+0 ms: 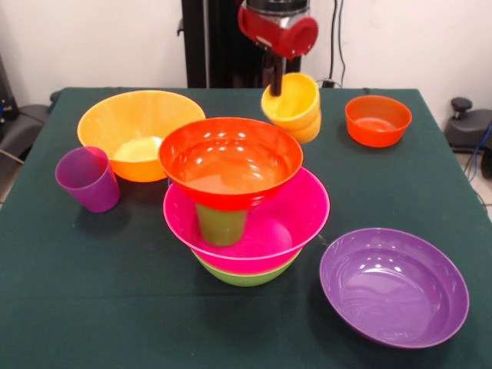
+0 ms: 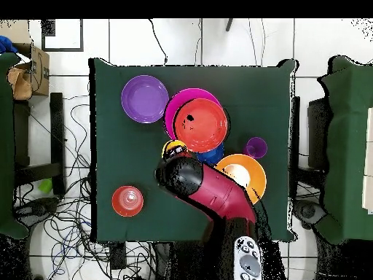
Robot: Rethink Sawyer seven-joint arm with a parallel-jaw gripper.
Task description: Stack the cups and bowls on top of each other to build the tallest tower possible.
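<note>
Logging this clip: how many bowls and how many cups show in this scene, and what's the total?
Bowls: 7 (large orange bowl, pink bowl, lime green bowl, purple bowl, large red-orange bowl, small red-orange bowl, small blue bowl, which shows only from overhead)
Cups: 3 (green cup, purple cup, yellow cup)
Total: 10

cups (image 1: 88,178): 3 | large bowls (image 1: 393,288): 5 | small bowls (image 1: 377,119): 2 | bowls total: 7
</note>
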